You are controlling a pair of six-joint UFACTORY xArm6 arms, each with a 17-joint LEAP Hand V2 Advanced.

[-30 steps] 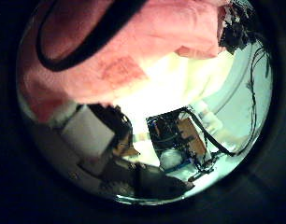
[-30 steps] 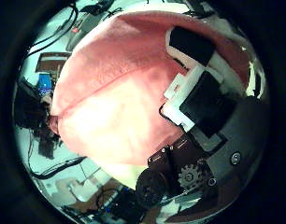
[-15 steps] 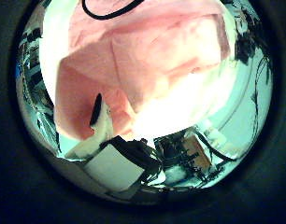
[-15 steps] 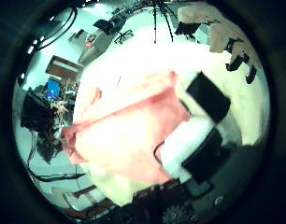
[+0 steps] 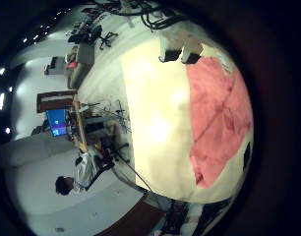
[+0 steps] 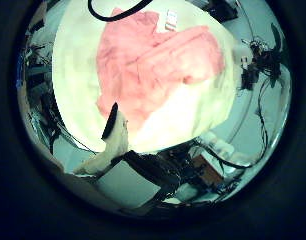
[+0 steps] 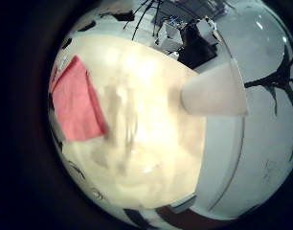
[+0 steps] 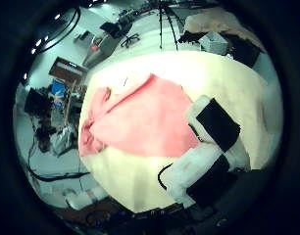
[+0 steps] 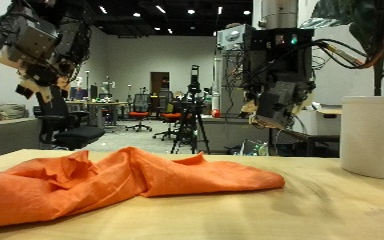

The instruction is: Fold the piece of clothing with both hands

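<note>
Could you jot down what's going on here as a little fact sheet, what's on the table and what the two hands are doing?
clothing: an orange-pink garment, rumpled, lying loose on the table
left hand: raised above the table, holding nothing
right hand: raised above the table, holding nothing
contact: neither hand touches the garment
also on table: a white cylinder beside the right hand's end
fold: not neat yet

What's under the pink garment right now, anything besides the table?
The crumpled pink cloth garment lies directly on the pale wooden table, both hands raised clear of it. A small white object shows at its edge; whatever its folds cover cannot be seen.
</note>
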